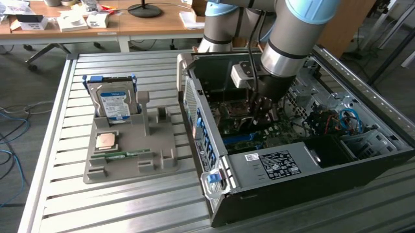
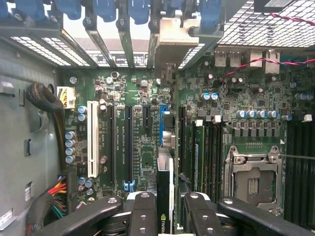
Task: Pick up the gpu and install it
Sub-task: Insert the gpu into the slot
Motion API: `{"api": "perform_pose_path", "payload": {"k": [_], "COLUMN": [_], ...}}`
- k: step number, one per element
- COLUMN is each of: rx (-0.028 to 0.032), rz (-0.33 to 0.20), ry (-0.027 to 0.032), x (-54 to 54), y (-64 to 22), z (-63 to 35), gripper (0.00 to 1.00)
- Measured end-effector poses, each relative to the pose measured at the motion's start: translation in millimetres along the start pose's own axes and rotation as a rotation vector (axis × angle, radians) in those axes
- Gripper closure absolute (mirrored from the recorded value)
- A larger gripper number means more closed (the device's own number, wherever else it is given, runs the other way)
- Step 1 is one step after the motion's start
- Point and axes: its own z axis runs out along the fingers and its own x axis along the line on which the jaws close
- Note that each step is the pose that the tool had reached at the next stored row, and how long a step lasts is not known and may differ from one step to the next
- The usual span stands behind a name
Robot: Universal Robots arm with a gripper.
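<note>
Gpu (image 2: 165, 191), held edge-on and clamped by the gripper (image 1: 263, 115), is seen inside the open computer case (image 1: 292, 204), right of centre in the exterior view, above the motherboard (image 2: 138, 147).

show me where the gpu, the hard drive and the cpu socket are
gpu (image 2: 165, 189), wrist view, on its dark edge facing the camera
hard drive (image 1: 115, 104), exterior view, on its blue-white label
cpu socket (image 2: 253, 183), wrist view, on the pin field in its middle
</note>
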Motion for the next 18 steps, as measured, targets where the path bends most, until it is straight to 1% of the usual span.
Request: {"api": "perform_pose_path", "payload": {"k": [5, 10, 18], "rx": [0.0000, 0.0001, 0.0001], "rz": [0.000, 0.000, 0.000], "ry": [0.0000, -0.0001, 0.0000], "x": [0.0, 0.1, 1.6], "y": [0.3, 4.1, 4.1], "z": [0.0, 0.1, 0.0], "gripper": [0.74, 0.74, 0.74]}}
